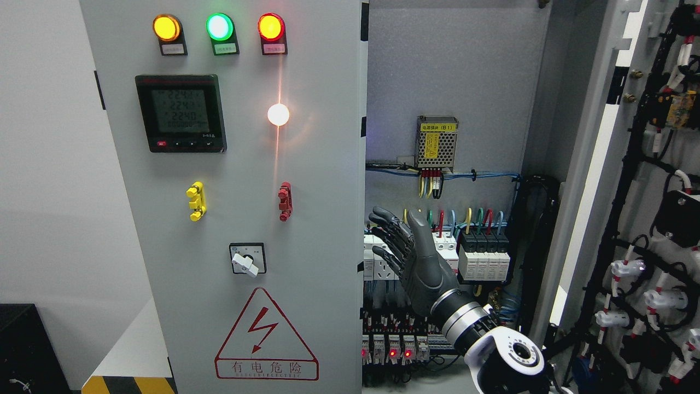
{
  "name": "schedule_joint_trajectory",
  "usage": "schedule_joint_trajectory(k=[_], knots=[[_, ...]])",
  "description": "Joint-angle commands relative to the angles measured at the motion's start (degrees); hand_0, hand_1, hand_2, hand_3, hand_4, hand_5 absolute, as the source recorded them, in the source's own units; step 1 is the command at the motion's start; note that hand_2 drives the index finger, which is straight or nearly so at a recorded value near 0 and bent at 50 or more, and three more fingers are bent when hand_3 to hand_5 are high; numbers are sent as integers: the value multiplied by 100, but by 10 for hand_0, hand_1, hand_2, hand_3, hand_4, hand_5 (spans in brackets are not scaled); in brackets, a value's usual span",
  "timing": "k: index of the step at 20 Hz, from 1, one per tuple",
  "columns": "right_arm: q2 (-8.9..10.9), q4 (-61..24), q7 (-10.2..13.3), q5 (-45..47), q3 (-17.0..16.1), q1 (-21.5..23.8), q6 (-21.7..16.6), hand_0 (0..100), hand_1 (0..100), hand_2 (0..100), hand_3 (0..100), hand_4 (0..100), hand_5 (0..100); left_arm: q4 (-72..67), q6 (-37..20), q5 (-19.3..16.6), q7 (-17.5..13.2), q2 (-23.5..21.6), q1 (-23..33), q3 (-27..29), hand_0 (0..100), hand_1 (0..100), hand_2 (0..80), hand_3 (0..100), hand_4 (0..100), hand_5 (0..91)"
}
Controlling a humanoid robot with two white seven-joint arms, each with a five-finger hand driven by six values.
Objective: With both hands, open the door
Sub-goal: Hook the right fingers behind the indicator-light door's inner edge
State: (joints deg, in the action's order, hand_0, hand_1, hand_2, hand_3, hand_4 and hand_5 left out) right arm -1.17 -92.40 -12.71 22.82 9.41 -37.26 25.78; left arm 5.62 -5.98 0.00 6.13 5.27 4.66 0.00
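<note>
One hand is all I see, my right hand (407,246), fingers spread and holding nothing, just right of the closed left door's (240,180) upright free edge, while the right door (618,180) stands swung open well right of it.

This is an electrical or industrial control room, judging by the tall grey cabinet (229,219). Its closed panel carries three lit lamps (219,27), a digital meter (181,113), a rotary switch (248,259) and a red shock-warning triangle (266,336) (with Chinese lettering). Inside sit breakers (484,254), a power supply (436,142) and bundled wiring (640,219) on the open door (596,164).
</note>
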Motion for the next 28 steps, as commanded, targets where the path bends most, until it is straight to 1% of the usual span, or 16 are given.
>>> schedule_joint_trajectory(k=[1, 6, 7, 9, 10, 15, 18, 23, 25, 28], knots=[[20, 468, -249, 65, -141, -141, -30, 0, 0, 0, 0, 0, 0, 0, 1, 9, 2, 0, 0, 184, 0, 0, 0, 0, 0, 0], [29, 759, -293, 65, -132, -238, -65, 0, 0, 0, 0, 0, 0, 0, 1, 9, 2, 0, 0, 184, 0, 0, 0, 0, 0, 0], [29, 750, -381, 65, -132, -238, -65, 0, 0, 0, 0, 0, 0, 0, 1, 9, 2, 0, 9, 176, 0, 0, 0, 0, 0, 0], [29, 750, -635, 65, -132, -273, -65, 0, 0, 0, 0, 0, 0, 0, 1, 9, 2, 0, 0, 184, 0, 0, 0, 0, 0, 0], [29, 759, -688, 65, -141, -282, -65, 0, 0, 0, 0, 0, 0, 0, 1, 9, 2, 0, 0, 184, 0, 0, 0, 0, 0, 0], [38, 829, -750, 65, -185, -396, -65, 0, 0, 0, 0, 0, 0, 0, 1, 9, 2, 0, 0, 184, 0, 0, 0, 0, 0, 0], [46, 838, -996, 56, -185, -449, -56, 0, 0, 0, 0, 0, 0, 0, 1, 9, 2, 0, 0, 184, 0, 0, 0, 0, 0, 0], [55, 873, -1260, 56, -211, -493, -39, 0, 0, 0, 0, 0, 0, 0, 1, 9, 2, 0, 0, 184, 0, 0, 0, 0, 0, 0], [73, 882, -1339, 65, -211, -519, -21, 0, 0, 0, 0, 0, 0, 0, 1, 9, 2, 0, 0, 184, 0, 0, 0, 0, 0, 0], [73, 899, -1348, 65, -211, -546, -3, 0, 0, 0, 0, 0, 0, 0, 1, 9, 2, 0, 0, 184, 0, 0, 0, 0, 0, 0]])
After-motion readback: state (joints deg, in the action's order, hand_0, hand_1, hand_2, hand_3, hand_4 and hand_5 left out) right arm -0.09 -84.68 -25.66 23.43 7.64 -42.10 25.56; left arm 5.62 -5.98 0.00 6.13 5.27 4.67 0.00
